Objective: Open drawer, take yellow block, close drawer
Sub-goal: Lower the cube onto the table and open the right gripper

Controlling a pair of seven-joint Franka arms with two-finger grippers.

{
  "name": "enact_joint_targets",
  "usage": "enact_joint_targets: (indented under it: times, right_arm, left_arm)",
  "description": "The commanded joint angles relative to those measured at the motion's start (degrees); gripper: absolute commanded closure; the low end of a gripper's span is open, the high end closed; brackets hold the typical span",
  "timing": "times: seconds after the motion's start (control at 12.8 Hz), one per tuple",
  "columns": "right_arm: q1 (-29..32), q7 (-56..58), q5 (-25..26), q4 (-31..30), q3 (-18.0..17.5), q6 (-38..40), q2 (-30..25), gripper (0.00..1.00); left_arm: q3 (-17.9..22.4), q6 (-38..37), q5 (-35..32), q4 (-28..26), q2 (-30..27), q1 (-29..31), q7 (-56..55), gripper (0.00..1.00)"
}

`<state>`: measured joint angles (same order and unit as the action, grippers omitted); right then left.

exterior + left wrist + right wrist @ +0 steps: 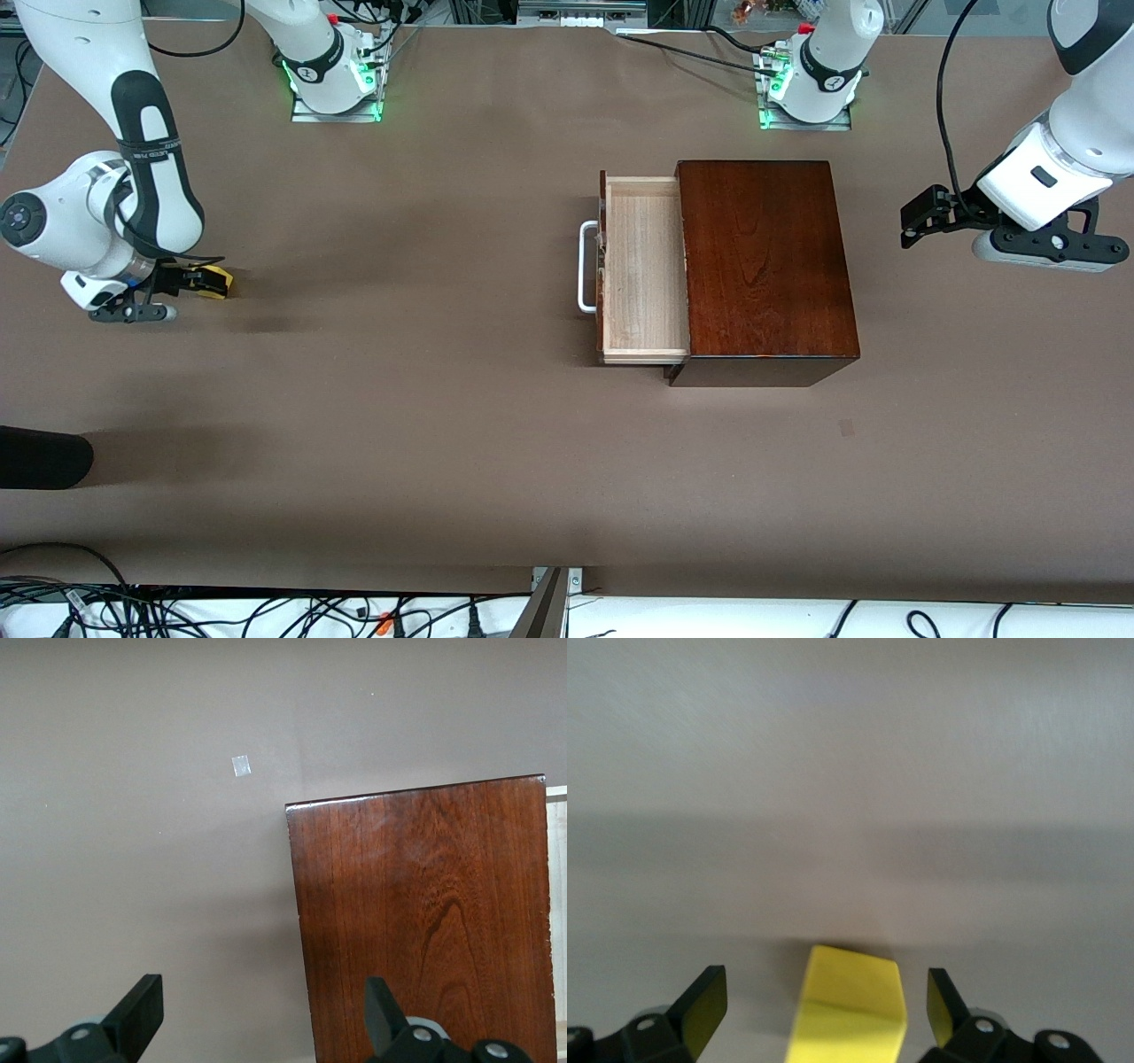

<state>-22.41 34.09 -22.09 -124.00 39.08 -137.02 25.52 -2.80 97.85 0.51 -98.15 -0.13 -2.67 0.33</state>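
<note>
**A:** Where is the small bright yellow cube (850, 1005)?

**B:** On the brown table (399, 399) at the right arm's end, between the spread fingers of the right gripper (190, 282), which grip nothing.

**A:** And the pale-wood drawer (642, 266) of the dark reddish-brown wooden box (764, 266)?

**B:** Pulled out, white loop handle (585, 266) exposed. Lift the right gripper straight up, then push the front squarely. The left gripper (261, 1014) waits, spread, over the box's edge.

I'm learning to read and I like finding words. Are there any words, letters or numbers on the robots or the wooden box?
Right arm: white lettering on its black band, too small to read.
Robot bases: a small round mark on each black ring, not readable.
Wooden box, drawer, yellow block: no writing.
</note>
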Motion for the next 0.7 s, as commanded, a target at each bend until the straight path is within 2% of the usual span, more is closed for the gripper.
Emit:
enact_joint_targets:
  times: [0.0,0.16,0.47,0.62]
  right_arm:
    - [-0.3,0.1,-1.2,7.7,0.3,10.5,-1.1,0.0]
    - [-0.4,-2.0,-0.9,14.4,0.4,18.3,-1.2,0.0]
    - [-0.4,-9.8,-0.5,24.0,0.5,28.1,-1.2,0.0]
    - [-0.6,-13.6,2.9,27.0,0.3,32.0,-1.7,0.0]
  left_arm:
    - [-0.7,-0.5,2.7,-0.1,0.9,-0.9,0.3,0.0]
    - [-2.9,-0.5,9.4,0.6,2.5,-2.5,0.6,0.0]
    - [-9.1,1.5,9.9,2.3,7.2,-8.5,0.7,0.0]
    - [-10.9,2.7,9.9,5.7,11.1,-12.7,3.8,0.0]
